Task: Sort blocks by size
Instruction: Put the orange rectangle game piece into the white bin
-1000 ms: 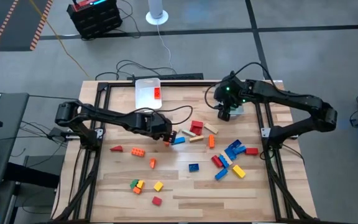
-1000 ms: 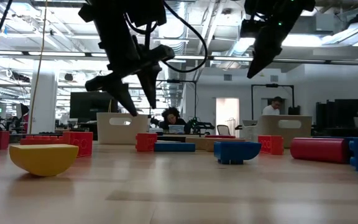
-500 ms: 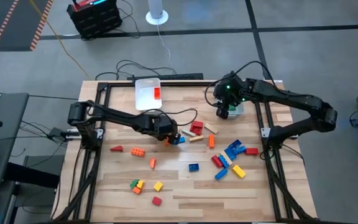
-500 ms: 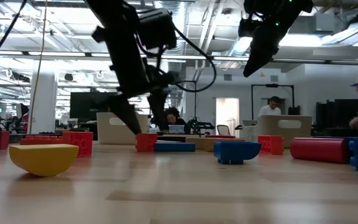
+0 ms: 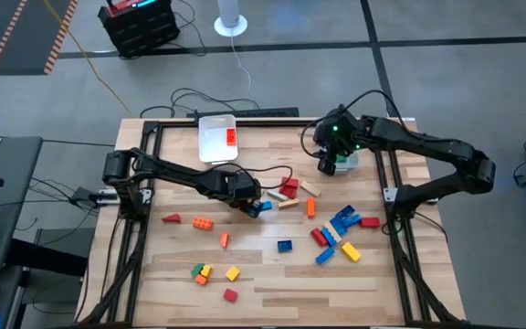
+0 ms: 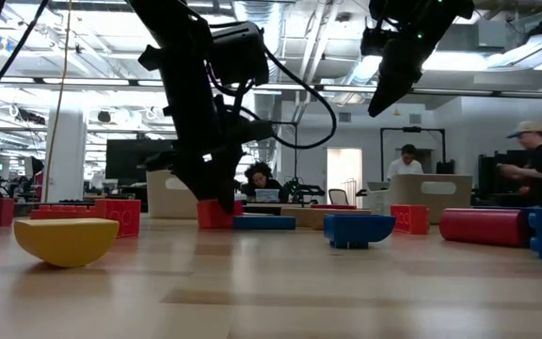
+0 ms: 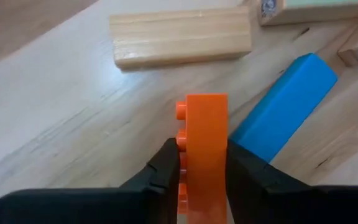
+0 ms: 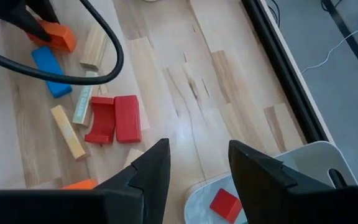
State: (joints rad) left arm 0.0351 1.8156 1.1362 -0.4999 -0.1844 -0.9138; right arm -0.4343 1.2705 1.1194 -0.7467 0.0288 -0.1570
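My left gripper is down at the table's middle, shut on an orange brick that lies beside a blue brick and a tan bar. In the low view the left gripper reaches the tabletop. My right gripper is open and empty, raised over a clear bin at the far right that holds a red block. The other blocks lie loose on the table, several at the right and several near the front left. My left gripper pinches the orange brick between its two fingers, one on the studded side and one on the opposite side. The fingers come from above, pointing down. The brick's lower side rests on the table.
A second clear bin with a red block stands at the far middle. Red blocks and tan bars lie just right of my left gripper. Black frame rails run along both table sides. People show in the room beyond.
My left gripper has gone down to the table and a little toward its right edge, and its fingers have shut on the orange brick. The brick stays on the table. My right arm has kept still.
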